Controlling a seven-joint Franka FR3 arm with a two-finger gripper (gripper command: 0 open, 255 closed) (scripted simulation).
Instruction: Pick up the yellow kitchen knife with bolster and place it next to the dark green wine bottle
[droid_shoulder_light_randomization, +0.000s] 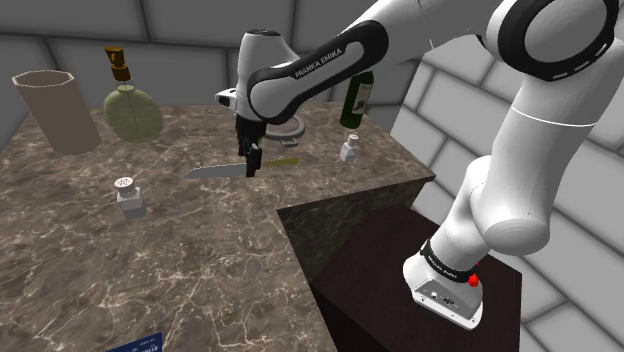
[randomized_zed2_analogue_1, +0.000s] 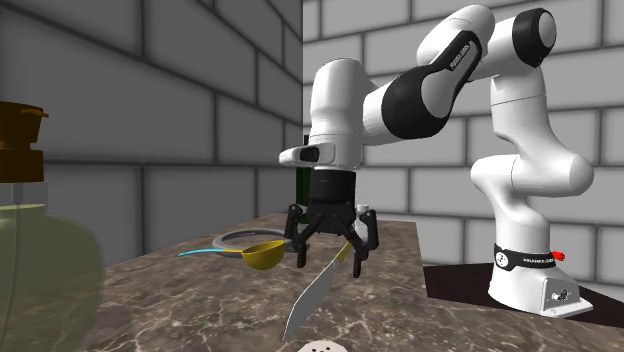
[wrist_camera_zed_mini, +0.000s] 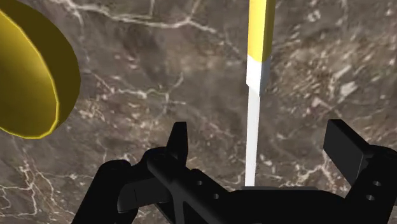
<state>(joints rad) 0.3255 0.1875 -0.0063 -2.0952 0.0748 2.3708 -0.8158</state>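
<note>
The knife (droid_shoulder_light_randomization: 212, 171) lies on the marble tabletop (droid_shoulder_light_randomization: 200, 260), its blade pointing to the shoulder view's left and its yellow handle to the right. In the wrist view its pale blade and grey bolster run straight up the middle between the two fingers. The hand (droid_shoulder_light_randomization: 252, 163) hangs directly over it, near where the blade meets the handle, with its fingers spread wide on either side and touching nothing. The step in hand looks like the grasp itself, with nothing lifted yet. The next move calls for a short drop and a close across the narrow body, ideally on the handle or bolster, not the thin blade, which could slip or twist.

A yellow ladle (wrist_camera_zed_mini: 32, 76) sits just beside the hand, so a sideways drift on the way down could clip its rim. The dark green bottle (droid_shoulder_light_randomization: 357, 100) stands farther along toward the shoulder view's right, close to the tabletop's far corner. A small white shaker (droid_shoulder_light_randomization: 349, 150) sits in front of it. Room beside the bottle is tight, with the shaker on one side and the edge close by on the right. The free patch seems to be on the bottle's near-left side, and the carry should go in high enough to pass over the ladle.
</note>
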